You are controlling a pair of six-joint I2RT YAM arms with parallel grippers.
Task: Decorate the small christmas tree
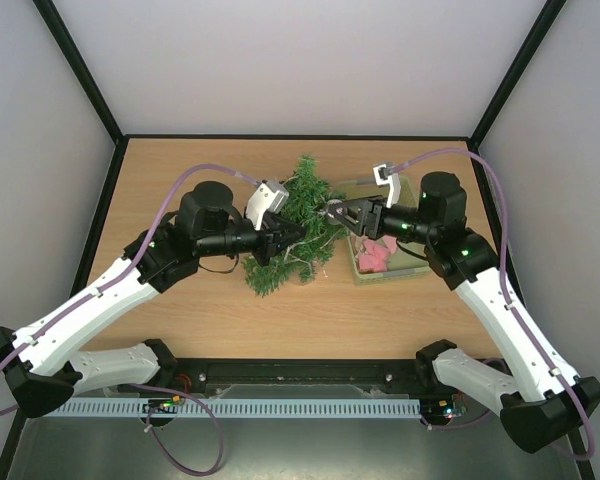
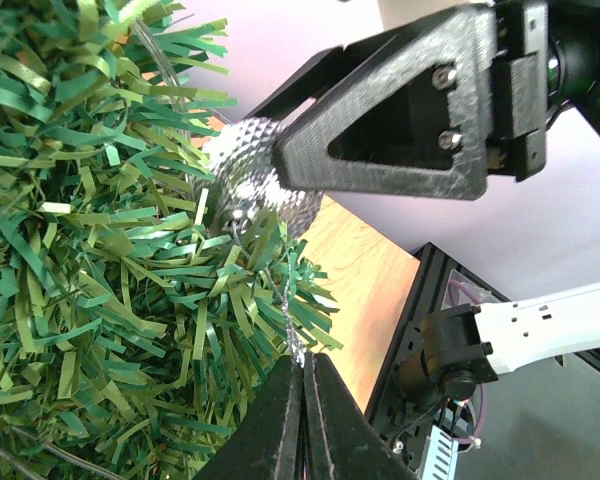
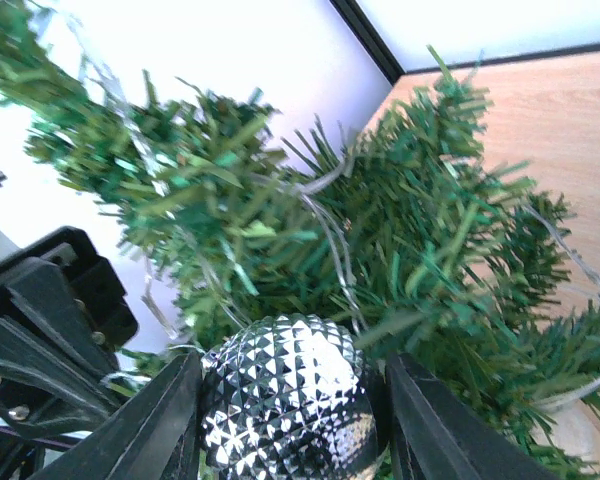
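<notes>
Two grippers sit at the small christmas tree (image 1: 298,225). The right gripper (image 3: 285,425) clasps a silver bauble (image 3: 285,395); the left gripper (image 2: 302,375) pinches a thin thread (image 2: 292,328).

Robot lab test cell. Wooden desk (image 1: 220,315) boxed behind and at both sides by plain pale panels (image 1: 300,60) in black frame posts (image 1: 80,70). Two white-and-black robot arms (image 1: 100,300) bolted to a black rail (image 1: 310,378) at the desk's near edge, with a white slotted cable duct (image 1: 280,408) just below it.
</notes>
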